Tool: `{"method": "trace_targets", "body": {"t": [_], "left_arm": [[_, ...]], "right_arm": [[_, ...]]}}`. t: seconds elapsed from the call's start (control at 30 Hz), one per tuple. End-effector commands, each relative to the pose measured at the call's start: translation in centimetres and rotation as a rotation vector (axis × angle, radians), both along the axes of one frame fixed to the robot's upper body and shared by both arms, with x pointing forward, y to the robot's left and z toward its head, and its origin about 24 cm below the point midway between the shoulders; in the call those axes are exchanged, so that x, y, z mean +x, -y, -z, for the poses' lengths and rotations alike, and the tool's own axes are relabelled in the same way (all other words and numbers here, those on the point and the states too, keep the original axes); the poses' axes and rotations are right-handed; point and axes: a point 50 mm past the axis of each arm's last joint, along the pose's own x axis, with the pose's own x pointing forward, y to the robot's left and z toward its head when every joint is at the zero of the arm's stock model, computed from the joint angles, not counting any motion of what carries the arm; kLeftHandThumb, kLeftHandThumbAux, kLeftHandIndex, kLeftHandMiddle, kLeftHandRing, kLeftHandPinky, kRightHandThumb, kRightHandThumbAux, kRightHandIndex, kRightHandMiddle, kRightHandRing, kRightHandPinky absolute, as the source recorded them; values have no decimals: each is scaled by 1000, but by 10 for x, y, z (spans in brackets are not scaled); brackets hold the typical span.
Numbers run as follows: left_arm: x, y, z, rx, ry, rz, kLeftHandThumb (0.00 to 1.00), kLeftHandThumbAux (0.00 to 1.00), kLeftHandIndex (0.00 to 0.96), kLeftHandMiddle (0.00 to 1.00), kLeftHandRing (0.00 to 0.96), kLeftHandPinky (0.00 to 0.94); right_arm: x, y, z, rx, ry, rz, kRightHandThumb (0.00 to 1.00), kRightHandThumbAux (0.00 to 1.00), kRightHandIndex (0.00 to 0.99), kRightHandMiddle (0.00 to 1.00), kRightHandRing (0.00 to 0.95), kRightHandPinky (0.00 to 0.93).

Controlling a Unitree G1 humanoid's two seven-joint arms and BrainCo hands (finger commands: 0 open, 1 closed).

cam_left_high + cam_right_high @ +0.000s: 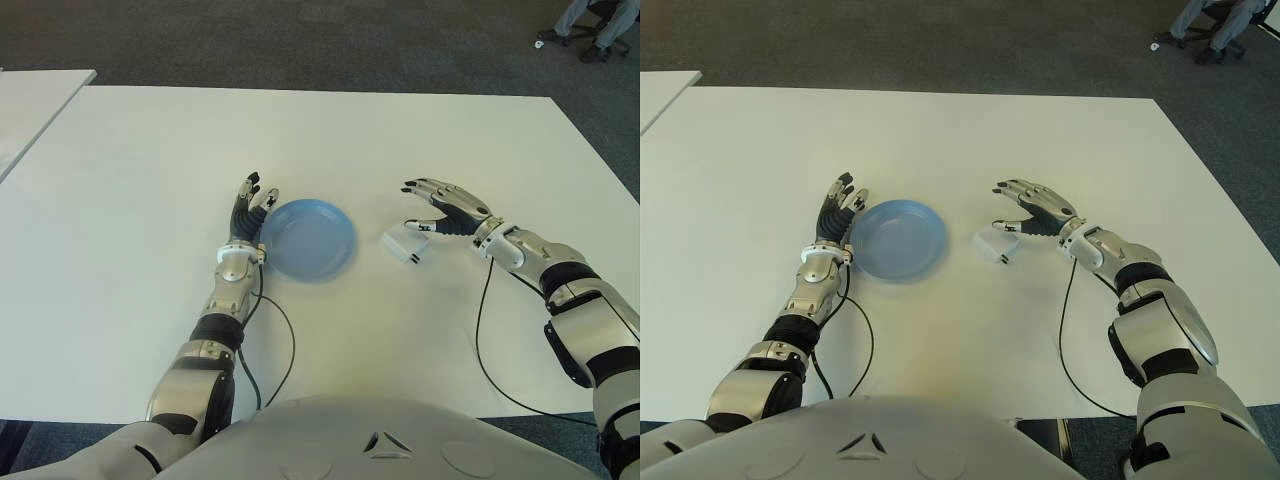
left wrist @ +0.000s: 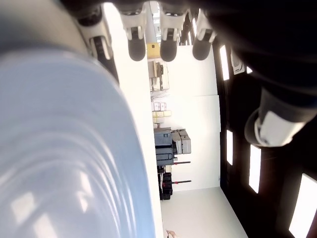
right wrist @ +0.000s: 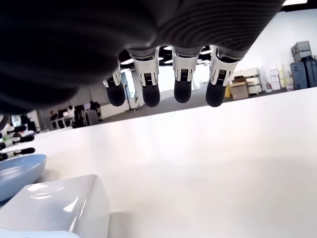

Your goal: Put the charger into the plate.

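Note:
A white charger (image 1: 405, 245) lies on the white table (image 1: 140, 180), just right of the empty blue plate (image 1: 312, 238). My right hand (image 1: 432, 208) hovers beside the charger on its right, fingers spread and holding nothing; the thumb tip is close to the charger. The right wrist view shows the charger (image 3: 54, 206) low under the extended fingers (image 3: 151, 94), with the plate's rim (image 3: 20, 168) beyond it. My left hand (image 1: 250, 205) shows at the plate's left rim, fingers straight; the left part of its wrist view is filled by the plate (image 2: 54, 148).
The table's far edge meets dark carpet (image 1: 300, 40). A second white table (image 1: 30, 100) stands at the far left. A person's legs and a chair (image 1: 590, 30) are at the far right. Cables (image 1: 480, 340) trail from both wrists across the table.

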Motion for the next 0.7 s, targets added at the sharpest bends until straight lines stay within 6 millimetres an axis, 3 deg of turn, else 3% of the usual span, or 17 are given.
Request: {"method": "trace_targets", "body": {"t": [0.03, 0.3, 0.7], "left_arm": [[-13, -4, 20, -1, -114, 0, 0, 519, 41, 59, 28, 0], [-13, -4, 21, 4, -120, 5, 0, 509, 45, 49, 22, 0], [-11, -3, 21, 5, -122, 16, 0, 496, 44, 56, 24, 0]], "right_arm": [[-3, 0, 2, 33, -34, 6, 246, 115, 0, 0, 0, 0], [-2, 4, -4, 143, -100, 42, 274, 121, 0, 0, 0, 0], [2, 1, -28, 320, -90, 4, 308, 129, 0, 0, 0, 0]]}}
